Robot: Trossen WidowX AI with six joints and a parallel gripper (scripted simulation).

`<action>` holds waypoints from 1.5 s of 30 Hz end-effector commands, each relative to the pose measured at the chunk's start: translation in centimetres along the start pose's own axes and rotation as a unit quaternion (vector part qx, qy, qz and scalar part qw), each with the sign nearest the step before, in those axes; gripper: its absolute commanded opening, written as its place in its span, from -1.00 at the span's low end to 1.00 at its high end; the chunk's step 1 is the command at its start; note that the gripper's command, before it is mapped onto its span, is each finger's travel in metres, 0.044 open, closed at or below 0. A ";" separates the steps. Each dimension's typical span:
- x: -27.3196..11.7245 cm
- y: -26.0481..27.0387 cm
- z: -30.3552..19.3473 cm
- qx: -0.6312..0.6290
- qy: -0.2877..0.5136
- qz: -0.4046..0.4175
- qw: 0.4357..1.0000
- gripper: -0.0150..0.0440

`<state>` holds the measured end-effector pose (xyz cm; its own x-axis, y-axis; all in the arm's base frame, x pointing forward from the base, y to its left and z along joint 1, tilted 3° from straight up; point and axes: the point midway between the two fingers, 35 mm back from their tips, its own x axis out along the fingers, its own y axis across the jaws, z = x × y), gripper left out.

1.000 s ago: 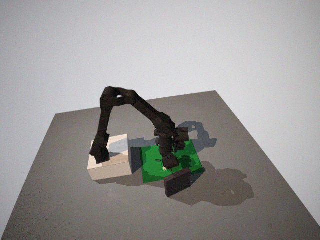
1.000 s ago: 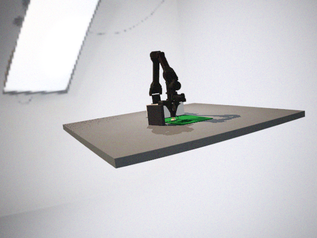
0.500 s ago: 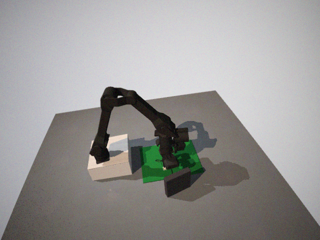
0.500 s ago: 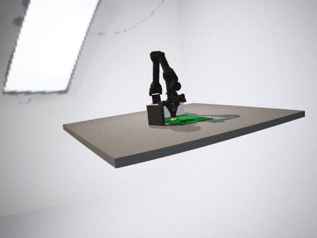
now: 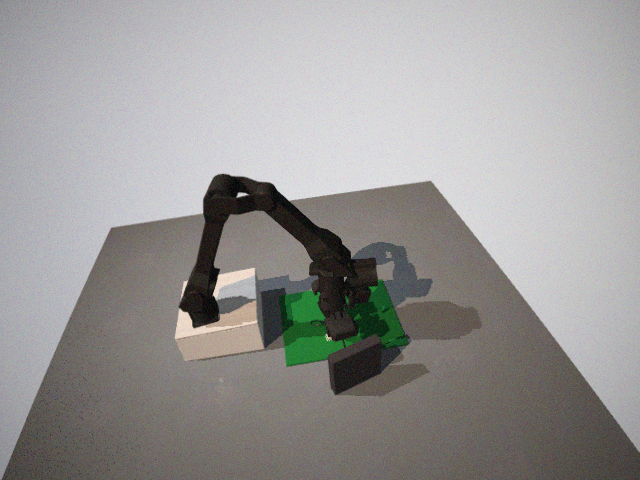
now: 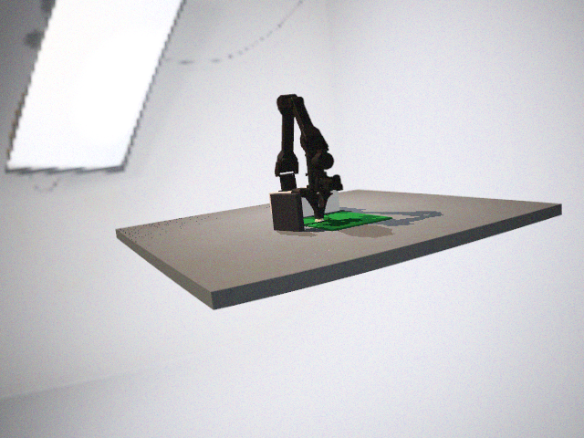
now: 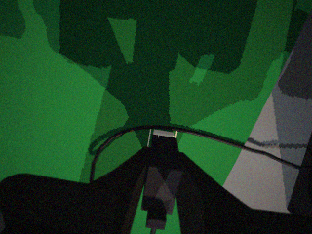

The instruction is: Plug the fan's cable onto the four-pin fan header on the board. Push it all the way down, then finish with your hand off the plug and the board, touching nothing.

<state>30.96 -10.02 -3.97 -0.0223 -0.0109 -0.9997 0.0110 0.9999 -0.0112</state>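
Note:
The green board (image 5: 299, 355) (image 6: 374, 218) (image 7: 44, 132) lies flat on the table. My gripper (image 5: 341, 336) (image 6: 319, 218) (image 7: 162, 155) points down low over the board and is shut on the fan's dark plug (image 7: 165, 142). The pale header (image 5: 328, 337) (image 6: 318, 220) (image 7: 164, 133) shows right at the plug and fingertips. The fingers and plug hide most of it, so how deep the plug sits cannot be told. The black cable (image 7: 210, 134) arcs around the fingertips and runs off to the right in the wrist view.
The fan (image 5: 356, 365) (image 6: 286, 212), a dark upright slab, stands at the board's near edge in the top view, close to the gripper. A pale block (image 5: 222, 338) stands left of the board, under the arm's base. Shadows of the arm fall across the board.

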 end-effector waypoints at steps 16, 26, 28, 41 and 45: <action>0.5 0.0 0.0 0.000 0.000 0.000 1.000 -0.14; -0.7 0.0 0.1 0.000 0.000 -0.001 1.000 0.39; -3.8 0.0 0.1 0.000 0.001 -0.001 1.000 0.39; -5.5 1.0 5.7 0.000 -0.002 -0.001 1.000 0.39; -5.5 2.3 9.5 0.000 -0.003 -0.001 1.000 0.39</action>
<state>37.91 -8.89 1.49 -0.0126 -0.0144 -0.9998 0.0127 0.9998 -0.0146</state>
